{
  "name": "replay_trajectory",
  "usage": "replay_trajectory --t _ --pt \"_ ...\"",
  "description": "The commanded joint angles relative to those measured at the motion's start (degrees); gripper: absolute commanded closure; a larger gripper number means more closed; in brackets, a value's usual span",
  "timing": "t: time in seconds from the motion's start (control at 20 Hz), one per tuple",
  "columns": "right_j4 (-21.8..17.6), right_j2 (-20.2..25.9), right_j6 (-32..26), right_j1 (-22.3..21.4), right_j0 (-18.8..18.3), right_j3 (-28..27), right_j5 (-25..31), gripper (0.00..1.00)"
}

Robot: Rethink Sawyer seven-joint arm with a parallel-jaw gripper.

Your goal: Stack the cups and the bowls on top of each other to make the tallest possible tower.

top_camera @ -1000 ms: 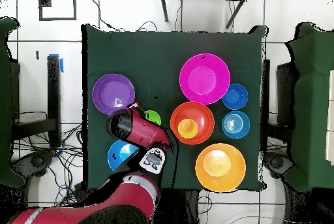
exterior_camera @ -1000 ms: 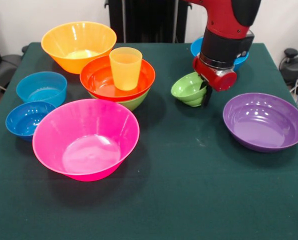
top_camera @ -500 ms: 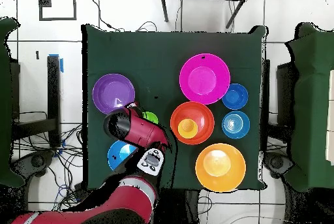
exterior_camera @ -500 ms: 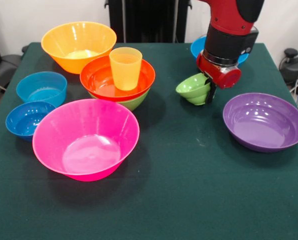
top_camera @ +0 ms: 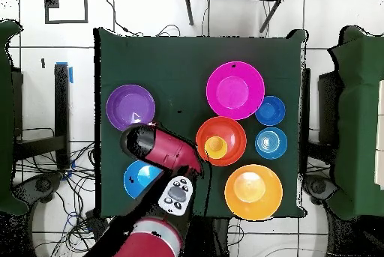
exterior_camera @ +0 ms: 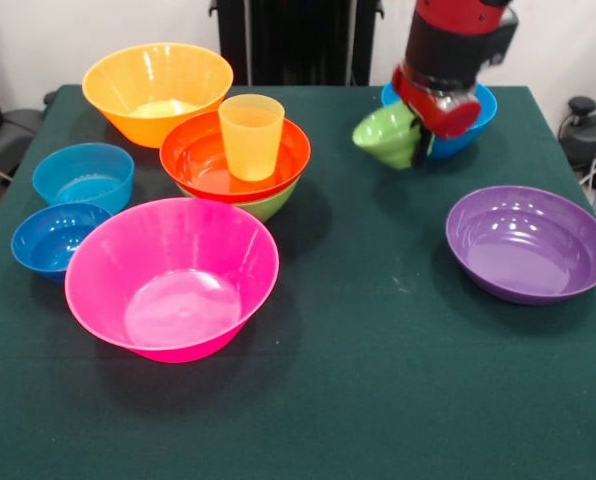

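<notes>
i see my jaws (exterior_camera: 421, 138) clamped on the small green bowl (exterior_camera: 389, 135), tilted and clear of the worktop (exterior_camera: 378, 380), with a blue bowl (exterior_camera: 470, 112) right behind. overhead, the arm (top_camera: 161, 149) hides that green bowl. beside the jaws, the yellow cup (exterior_camera: 250, 136) stands in the red-orange bowl (exterior_camera: 200, 160).

No text, label or number is legible anywhere.

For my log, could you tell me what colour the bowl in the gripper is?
Green bowl; front view shows it best.
</notes>
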Motion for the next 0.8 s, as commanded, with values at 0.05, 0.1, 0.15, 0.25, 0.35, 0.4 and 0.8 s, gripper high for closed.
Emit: replay_trajectory --t 0.05,0.1,0.15,0.25,0.35,0.4,0.8 --pt "-6.5 -4.0 3.9 -6.0 0.5 -3.8 14.8 1.0" --pt "-7.1 -4.4 3.6 -7.0 0.2 -4.2 16.6 1.0" --pt "-7.8 -5.0 3.4 -7.4 0.1 -4.8 17.8 1.0" --pt "-9.0 -5.7 2.7 -8.9 0.1 -5.5 19.7 1.0" --pt "-10.7 -5.8 0.6 -10.2 -0.4 -6.2 21.0 1.0" --pt "-11.3 -5.9 -0.3 -11.0 -0.8 -6.3 21.9 1.0" --pt "-15.9 -6.5 -1.7 -12.4 -2.1 -7.6 22.2 1.0"
